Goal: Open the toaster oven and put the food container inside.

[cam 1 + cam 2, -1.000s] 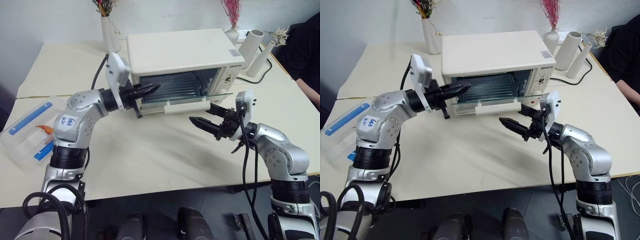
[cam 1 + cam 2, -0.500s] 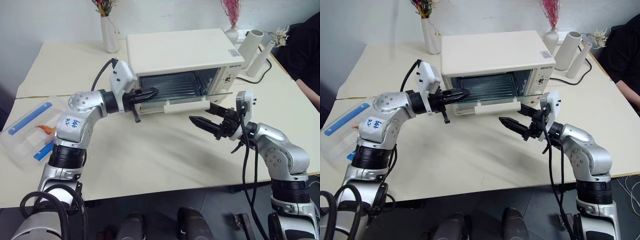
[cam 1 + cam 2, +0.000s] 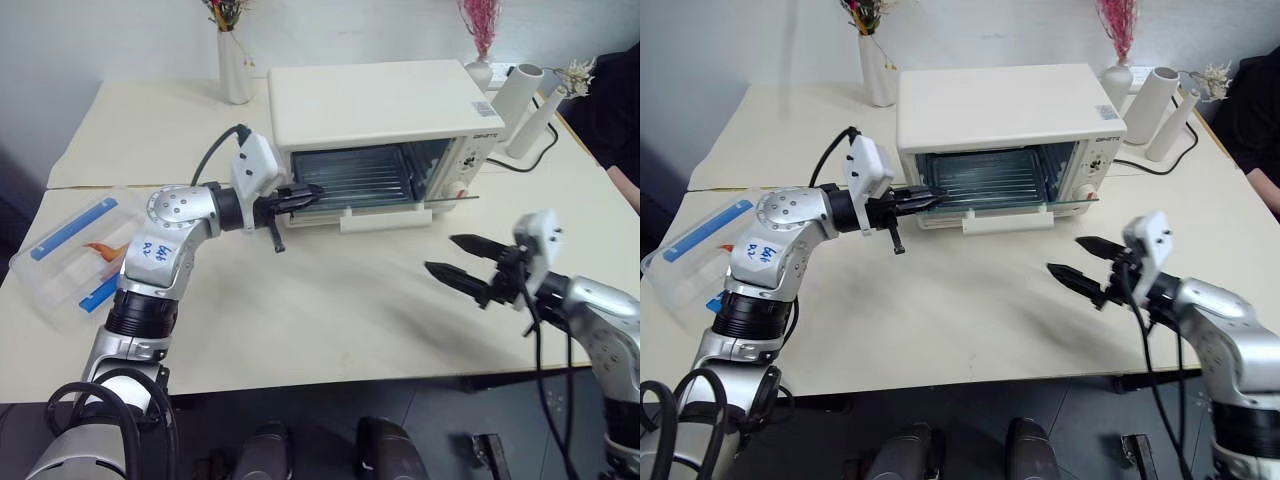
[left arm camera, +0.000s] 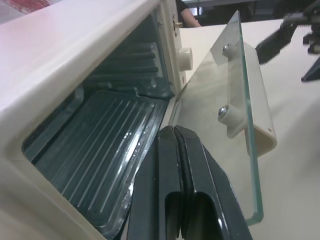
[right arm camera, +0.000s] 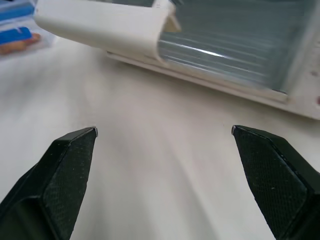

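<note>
- Opening step under way: toaster oven (image 3: 385,115) at the back of the tabletop (image 3: 330,310), its glass door (image 3: 400,200) swung only partly down, still tilted, white bar handle (image 3: 385,218) at the front edge; rack and dark cavity exposed.
- Left hand (image 3: 310,193): fingers pressed together, nothing between them; tips at the left corner of the oven mouth, just over the door's hinge end; whether they touch the glass cannot be told.
- Right hand (image 3: 462,256): fingers spread wide, empty; hovering above bare tabletop in front of the oven's right end, apart from the handle.
- Food container (image 3: 72,255): clear box with blue clips, orange food inside; lying at the tabletop's left edge, well apart from the oven, untouched.
- Next move, as judged: door to be brought fully down, then a reach to the container; the left hand must open before it can grip.
- Clearances: broad bare tabletop between container and oven; the door's front edge and handle jut into the approach path; container close to the tabletop rim, so it could be nudged off; vases (image 3: 236,70) behind the oven, out of the way.
</note>
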Controlling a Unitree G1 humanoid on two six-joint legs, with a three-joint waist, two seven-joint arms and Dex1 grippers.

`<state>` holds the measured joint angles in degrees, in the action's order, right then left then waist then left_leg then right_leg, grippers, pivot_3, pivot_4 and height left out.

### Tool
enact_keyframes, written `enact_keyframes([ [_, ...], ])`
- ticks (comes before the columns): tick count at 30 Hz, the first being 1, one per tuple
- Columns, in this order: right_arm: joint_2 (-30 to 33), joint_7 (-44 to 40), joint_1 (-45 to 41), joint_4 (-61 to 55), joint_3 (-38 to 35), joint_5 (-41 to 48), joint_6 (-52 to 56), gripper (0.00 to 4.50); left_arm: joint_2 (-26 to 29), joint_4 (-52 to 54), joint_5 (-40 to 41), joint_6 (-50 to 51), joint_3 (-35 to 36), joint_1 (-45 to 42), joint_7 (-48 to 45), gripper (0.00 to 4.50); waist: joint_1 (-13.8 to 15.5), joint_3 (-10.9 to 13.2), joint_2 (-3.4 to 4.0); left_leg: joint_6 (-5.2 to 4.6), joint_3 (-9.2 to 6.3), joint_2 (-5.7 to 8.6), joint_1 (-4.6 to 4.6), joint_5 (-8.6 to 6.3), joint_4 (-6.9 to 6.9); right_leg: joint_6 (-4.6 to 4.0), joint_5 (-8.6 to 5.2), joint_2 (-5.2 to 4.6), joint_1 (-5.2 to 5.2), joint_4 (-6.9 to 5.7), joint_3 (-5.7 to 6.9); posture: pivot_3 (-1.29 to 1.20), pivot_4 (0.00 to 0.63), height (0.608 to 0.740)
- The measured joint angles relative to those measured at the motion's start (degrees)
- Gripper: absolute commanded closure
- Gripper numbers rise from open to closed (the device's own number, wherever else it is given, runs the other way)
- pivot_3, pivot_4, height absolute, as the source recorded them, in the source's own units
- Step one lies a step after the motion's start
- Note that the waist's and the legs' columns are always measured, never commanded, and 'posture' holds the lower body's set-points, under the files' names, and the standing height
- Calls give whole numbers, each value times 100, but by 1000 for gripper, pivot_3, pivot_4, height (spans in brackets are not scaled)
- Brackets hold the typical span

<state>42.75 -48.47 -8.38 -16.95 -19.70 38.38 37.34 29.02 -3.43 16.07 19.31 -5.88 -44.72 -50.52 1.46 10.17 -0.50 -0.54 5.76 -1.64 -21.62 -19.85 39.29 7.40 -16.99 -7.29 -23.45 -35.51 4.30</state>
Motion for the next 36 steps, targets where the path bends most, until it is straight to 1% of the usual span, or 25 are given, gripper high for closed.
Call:
enact_keyframes([
  [3, 300, -134, 412, -401, -488, 351, 238, 0, -18, 11, -69, -7, -132, 137, -89, 4479, -1, 0, -1, -1, -1, 0, 1, 1, 7, 0, 0, 0, 4, -1, -2, 0, 150, 740],
  [6, 578, -262, 665, -763, -1075, 943, 607, 0, -21, 42, -256, -113, -375, 350, -147, 4479, -12, 1, -1, -3, -10, -3, 10, 0, 9, 0, 0, 0, 8, -4, -6, 0, 150, 740],
  [9, 760, -261, 699, -986, -1508, 1501, 907, 0, -57, 9, -497, -176, -625, 563, -152, 4479, -6, 1, -3, -5, -34, -3, 16, 1, 10, 0, 0, -1, 10, -3, -12, 0, 150, 740],
  [12, 812, -107, 595, -1123, -1663, 1915, 1055, 0, -182, -161, -807, -233, -842, 578, -29, 4479, 2, 2, -4, -8, -37, -2, 15, 0, 13, 0, 0, -3, 10, -4, -16, 0, 150, 740],
  [17, 812, 156, 300, -1215, -1602, 2201, 1121, 0, -216, -220, -1201, -363, -992, 654, 117, 4479, 2, 3, -5, -12, -37, -1, 14, -3, 13, 0, 0, -5, 9, -7, -15, 0, 150, 740],
  [21, 853, 154, -11, -1175, -1218, 2183, 1104, 0, -138, 107, -1207, -119, -941, 904, 212, 4479, -20, 3, -4, -13, -35, -3, 14, -3, 13, 0, 0, -7, 8, -8, -15, 0, 150, 740],
  [27, 893, 37, -841, -665, -687, 2100, 1024, 0, 155, 724, -1366, 2, -822, 1303, 344, 4479, -12, 3, -4, -15, -35, -5, 12, -4, 22, 1, 1, -14, 8, -10, -16, 0, 150, 740],
  [31, 971, -216, -1410, -332, -300, 1992, 996, 0, 248, 1258, -1221, 547, -357, 1392, 553, 4479, -11, 3, -5, -20, -40, -11, 7, -6, 26, 2, 1, -17, 7, -12, -11, 0, 150, 740],
  [33, 988, -420, -1686, -212, -21, 1919, 992, 0, 291, 2031, -701, 1387, 443, 1610, 713, 4479, -55, 4, -6, -20, -37, -24, 1, -9, 25, 2, 2, -19, -2, -13, -15, 0, 150, 740],
  [35, 1002, -635, -1876, -91, 192, 1844, 984, 0, 336, 2879, -22, 2376, 1420, 1743, 911, 4109, -109, 5, -7, -19, -44, -28, 1, -10, 21, 2, 2, -20, -1, -13, -9, 0, 150, 740],
  [36, 1015, -765, -1973, -46, 328, 1766, 944, 0, 332, 3400, 379, 2958, 2075, 1864, 1053, 3904, -146, 5, -8, -19, -43, -28, 1, -10, 20, 2, 1, -22, -1, -11, -10, 0, 150, 740],
])
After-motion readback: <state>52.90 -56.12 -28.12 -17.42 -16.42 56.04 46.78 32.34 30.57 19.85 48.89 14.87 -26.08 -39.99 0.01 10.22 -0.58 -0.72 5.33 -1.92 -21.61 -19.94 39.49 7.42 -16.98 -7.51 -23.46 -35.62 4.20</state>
